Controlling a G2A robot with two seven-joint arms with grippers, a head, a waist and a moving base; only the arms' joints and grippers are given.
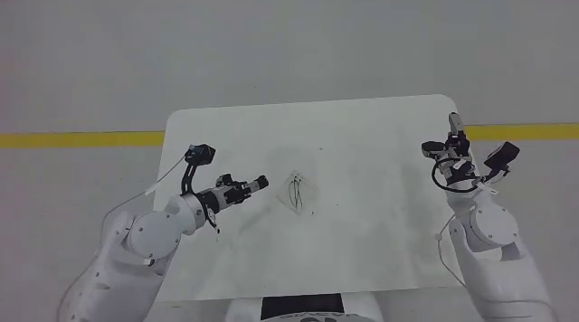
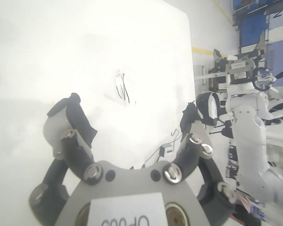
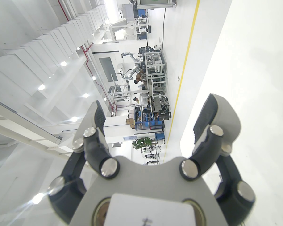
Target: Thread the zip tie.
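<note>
Over the table's (image 1: 380, 250) left half, about level with ctr front to back, L gripper (image 2: 132, 103) hovers w/ its fingers spread wide and nothing btwn them. It points across the top toward the middle. From where I stand the job looks unstarted: no tie picked up, no tail fed through a head, neither arm touching anything. So all of it is left, I'd say: grab, line up tail and head, push through, pull.

Just past those fingertips, about dead ctr of the table, lies the zip tie (image 1: 297, 193): thin dark strands flat on the white top, running roughly near edge to far edge. Can't tell if it's one tie or a few, or which end is the head; too fine. It sits near L gripper, straight ahead of the open fingers, but apart, no contact.

Farther off, over the right edge toward the far right corner, sits R gripper (image 3: 154, 104), also wide open and empty. It aims away from the table, out at the room, and is well apart from the tie.
</note>
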